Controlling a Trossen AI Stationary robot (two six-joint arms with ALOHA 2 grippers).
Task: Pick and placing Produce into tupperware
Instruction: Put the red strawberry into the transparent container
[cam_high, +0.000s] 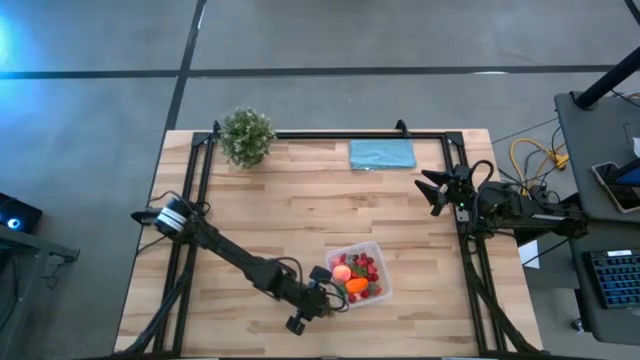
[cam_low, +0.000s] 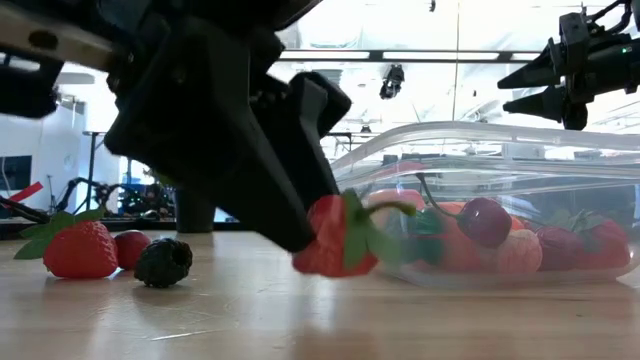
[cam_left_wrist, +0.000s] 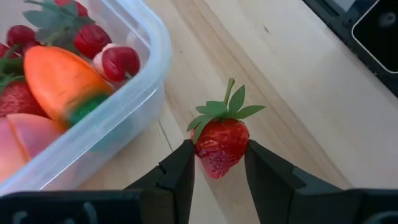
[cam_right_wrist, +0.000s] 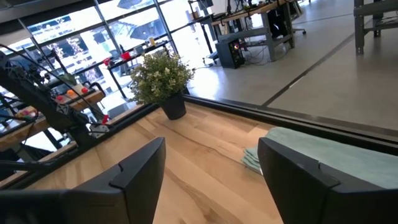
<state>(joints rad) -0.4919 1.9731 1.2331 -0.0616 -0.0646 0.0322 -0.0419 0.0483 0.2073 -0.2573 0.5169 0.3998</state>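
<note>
Your tupperware (cam_left_wrist: 134, 102): clear, shallow, near the table's front edge; holds an orange carrot (cam_left_wrist: 59, 78), cherries (cam_left_wrist: 118, 62), red berries. Your strawberry (cam_left_wrist: 221, 143): red, green-leafed, just beside the tub wall, clamped between the left gripper (cam_left_wrist: 217, 171) fingers. Your right gripper (cam_right_wrist: 211, 168): jaws part open, empty, at the table's right side.

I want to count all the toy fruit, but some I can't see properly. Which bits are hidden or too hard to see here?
- High view: the left gripper covers the strawberry it holds; the pieces in the tupperware are too small to count.
- Low view: the left arm blocks the table behind it; the tub's cloudy wall blurs the fruit inside.
- Left wrist view: the picture's edge cuts off most of the tub; the carrot hides pieces below.
- Right wrist view: no fruit shows.
</note>
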